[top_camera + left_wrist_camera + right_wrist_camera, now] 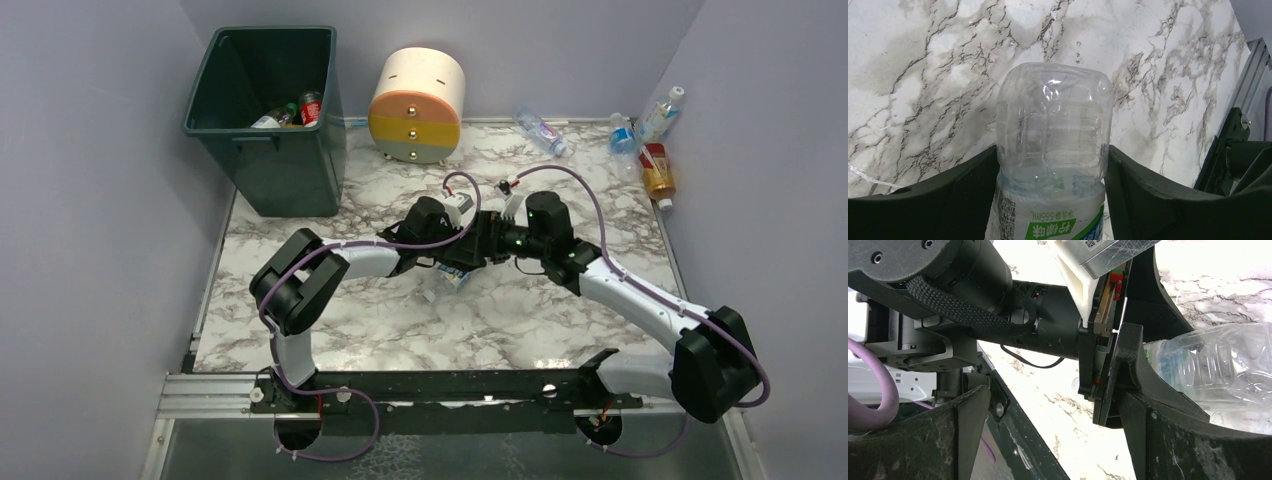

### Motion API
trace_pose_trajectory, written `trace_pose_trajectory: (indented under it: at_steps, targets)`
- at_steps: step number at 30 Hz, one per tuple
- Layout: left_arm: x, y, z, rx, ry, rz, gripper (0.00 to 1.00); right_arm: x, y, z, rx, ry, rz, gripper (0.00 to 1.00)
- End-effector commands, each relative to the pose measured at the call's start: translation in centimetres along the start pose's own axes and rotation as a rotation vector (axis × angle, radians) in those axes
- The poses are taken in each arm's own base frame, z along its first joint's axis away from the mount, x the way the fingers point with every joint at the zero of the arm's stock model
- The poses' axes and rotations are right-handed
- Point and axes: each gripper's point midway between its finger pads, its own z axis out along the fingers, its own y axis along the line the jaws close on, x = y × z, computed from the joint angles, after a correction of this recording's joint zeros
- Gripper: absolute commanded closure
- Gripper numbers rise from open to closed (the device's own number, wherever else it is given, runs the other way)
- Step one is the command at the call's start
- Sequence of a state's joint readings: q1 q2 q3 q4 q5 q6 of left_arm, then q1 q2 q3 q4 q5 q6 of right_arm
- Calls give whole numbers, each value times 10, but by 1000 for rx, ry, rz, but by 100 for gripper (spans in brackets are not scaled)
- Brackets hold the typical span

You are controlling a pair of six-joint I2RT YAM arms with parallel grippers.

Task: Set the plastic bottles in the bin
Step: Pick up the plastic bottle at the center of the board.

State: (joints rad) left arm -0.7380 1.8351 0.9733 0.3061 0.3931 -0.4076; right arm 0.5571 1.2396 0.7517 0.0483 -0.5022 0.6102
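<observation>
Inside the left gripper [1052, 152], a clear bottle [1053, 107], base outward.

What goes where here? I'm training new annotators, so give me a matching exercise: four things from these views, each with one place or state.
1. clear plastic bottle with green-and-white label
2. tall dark green plastic bin
3. round cream, yellow and grey drawer unit
4. right gripper

A. open, holding nothing
B. far left corner
C. clamped in the left gripper
D. back edge, near the middle

Pairs: 1-C, 2-B, 3-D, 4-A
</observation>
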Motion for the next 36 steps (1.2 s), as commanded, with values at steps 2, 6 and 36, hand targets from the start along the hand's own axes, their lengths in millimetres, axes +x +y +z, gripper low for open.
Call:
trace_pose_trajectory:
  at_steps: [2,6,36]
  targets:
    - [-2,-27,1,86,-9,56,33,-18,21,-13,-53,-94,-26,1]
    - [-7,-33,-3,103,-21,64,33,-14,28,-18,-84,-95,-16,1]
    - [-129,-71,-73,-56,-212,58,32,-11,77,-123,-105,-266,-59,1]
